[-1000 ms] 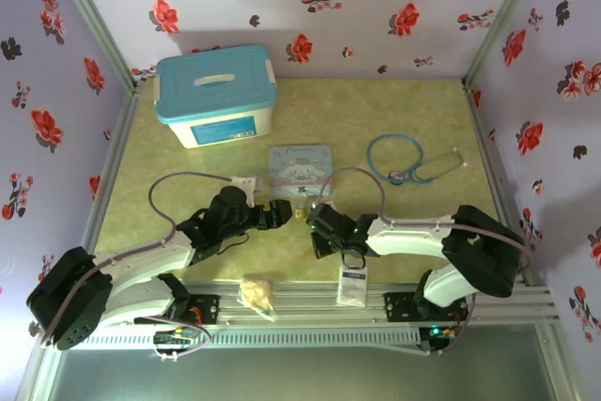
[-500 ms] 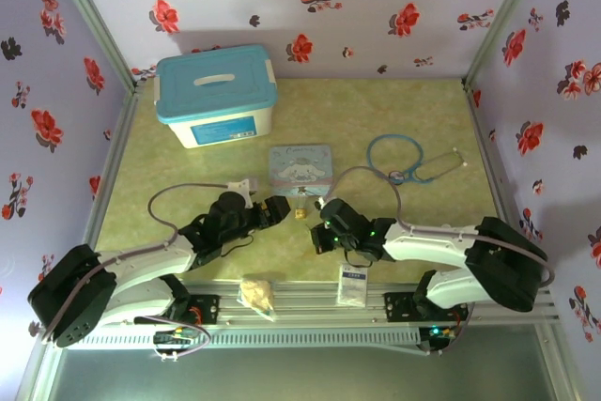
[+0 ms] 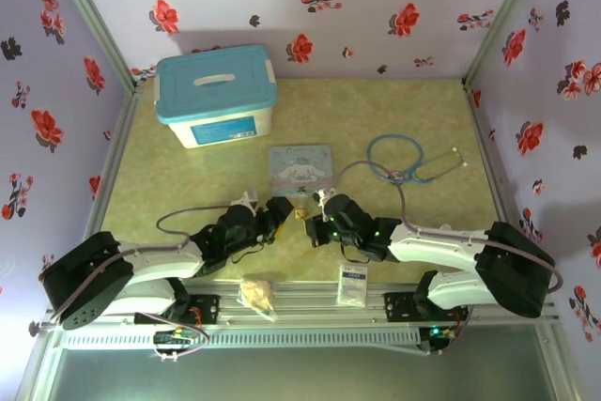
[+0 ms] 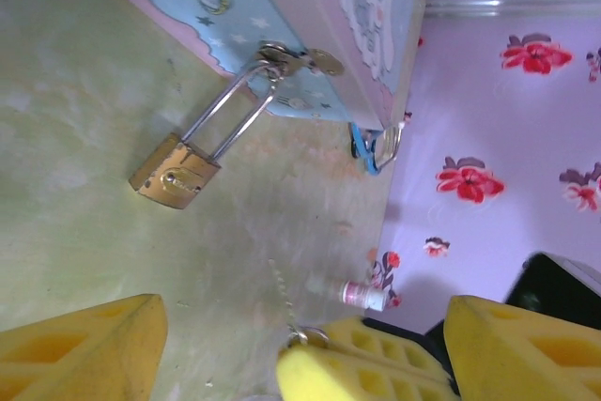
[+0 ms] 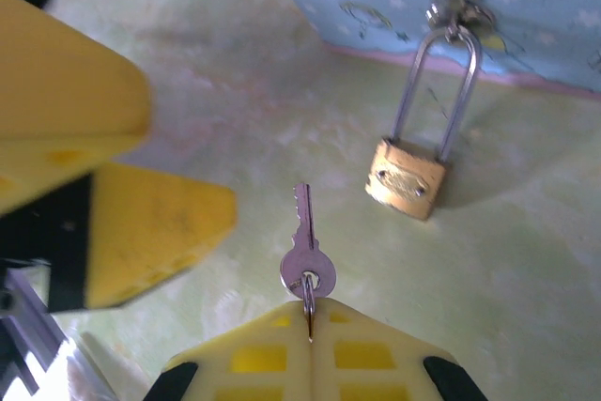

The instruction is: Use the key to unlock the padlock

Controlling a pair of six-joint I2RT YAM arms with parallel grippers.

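Around the work sit a white storage box (image 3: 216,93) with a teal lid at the far left, a blue stethoscope (image 3: 408,161) off to the right, and, on the near rail, a white sachet (image 3: 353,284) and a crumpled tan lump (image 3: 256,293) I can't identify. None of these stands between the claws and the lock.

The storage box is closed, and so is the pale blue cartoon tin (image 5: 423,7), so what is in either is hidden. The padlock (image 5: 406,178) lies on the green tabletop (image 5: 526,307) just in front of the tin, with its shackle hooked through the tin's clasp.

The right gripper (image 5: 310,324) is pinched together on the ring of the key (image 5: 305,241). The blade points towards the tin, near the padlock but apart from it. The left gripper (image 3: 278,209) stands close by with its yellow fingers (image 4: 80,340) spread wide, holding nothing.

From overhead the padlock is only a yellow speck between the two claws (the key is too small to pick out there).
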